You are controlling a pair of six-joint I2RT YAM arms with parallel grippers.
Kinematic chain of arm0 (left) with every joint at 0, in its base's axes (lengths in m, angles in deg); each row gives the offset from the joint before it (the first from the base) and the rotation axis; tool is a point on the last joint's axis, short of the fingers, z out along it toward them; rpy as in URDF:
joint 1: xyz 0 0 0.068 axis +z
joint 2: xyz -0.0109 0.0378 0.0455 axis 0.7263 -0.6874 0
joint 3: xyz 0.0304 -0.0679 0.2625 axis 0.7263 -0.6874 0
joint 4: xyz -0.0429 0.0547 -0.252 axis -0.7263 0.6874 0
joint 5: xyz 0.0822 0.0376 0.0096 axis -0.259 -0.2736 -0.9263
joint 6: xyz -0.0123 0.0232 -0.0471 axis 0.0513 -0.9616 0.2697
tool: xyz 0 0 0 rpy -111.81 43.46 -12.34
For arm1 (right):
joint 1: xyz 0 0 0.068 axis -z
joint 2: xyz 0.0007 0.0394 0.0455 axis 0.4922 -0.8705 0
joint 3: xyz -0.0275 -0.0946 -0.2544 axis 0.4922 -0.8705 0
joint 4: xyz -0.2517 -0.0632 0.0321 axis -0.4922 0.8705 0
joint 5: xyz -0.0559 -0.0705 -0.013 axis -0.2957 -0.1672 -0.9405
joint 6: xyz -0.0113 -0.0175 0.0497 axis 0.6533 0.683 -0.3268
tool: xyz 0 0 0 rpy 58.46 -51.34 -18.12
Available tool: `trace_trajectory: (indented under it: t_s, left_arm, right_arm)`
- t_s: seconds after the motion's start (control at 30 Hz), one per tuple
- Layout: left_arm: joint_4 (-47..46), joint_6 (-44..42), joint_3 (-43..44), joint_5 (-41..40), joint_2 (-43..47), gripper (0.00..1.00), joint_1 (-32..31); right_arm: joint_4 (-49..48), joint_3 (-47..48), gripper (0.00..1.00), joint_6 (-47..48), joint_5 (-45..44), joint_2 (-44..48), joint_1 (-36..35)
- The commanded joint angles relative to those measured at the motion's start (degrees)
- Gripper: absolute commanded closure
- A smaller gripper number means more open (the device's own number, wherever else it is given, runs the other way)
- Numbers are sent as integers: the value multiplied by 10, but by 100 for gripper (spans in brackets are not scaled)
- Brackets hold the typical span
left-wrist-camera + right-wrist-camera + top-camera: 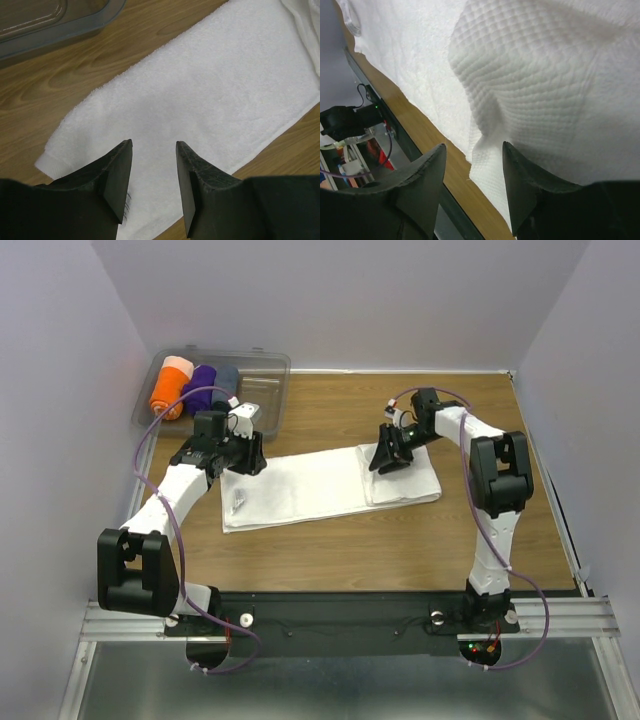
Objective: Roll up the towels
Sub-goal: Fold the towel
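Observation:
The white towel (310, 488) lies flat across the middle of the wooden table, a long rectangle with its right end folded back over itself (405, 480). My left gripper (243, 462) is open and empty above the towel's left end; the towel fills the left wrist view (215, 85). My right gripper (388, 462) is open and empty over the folded right part, whose folded edge shows in the right wrist view (530, 75). Neither gripper holds the towel.
A clear plastic bin (262, 390) stands at the back left with an orange roll (170, 388), a purple roll (200, 386) and a grey-blue roll (226, 378) inside. The bin's corner shows in the left wrist view (60, 25). White walls close in the table.

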Motion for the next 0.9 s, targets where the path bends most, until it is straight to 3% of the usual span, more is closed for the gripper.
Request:
trace_trajectory:
  t_s: [0.0,0.17,0.3,0.43,0.7,0.87]
  left_arm:
    - [6,-4,30,23,3,48,4]
    - [24,-39,26,32,1,50,-6]
    - [44,-67,33,-4,-24,52,-28]
    - [49,-72,38,-12,-58,53,-43]
    - [51,-76,48,-50,-104,53,-76]
    - [43,-68,56,-53,-146,53,-93]
  right_arm:
    - [1,2,45,20,15,52,-3]
    - [31,62,51,70,-32,84,-2]
    - [67,124,59,145,-179,68,1]
    - [68,135,65,209,-267,38,0]
    - [67,76,67,257,-320,-3,0]
    - [68,-41,68,265,-305,27,0]
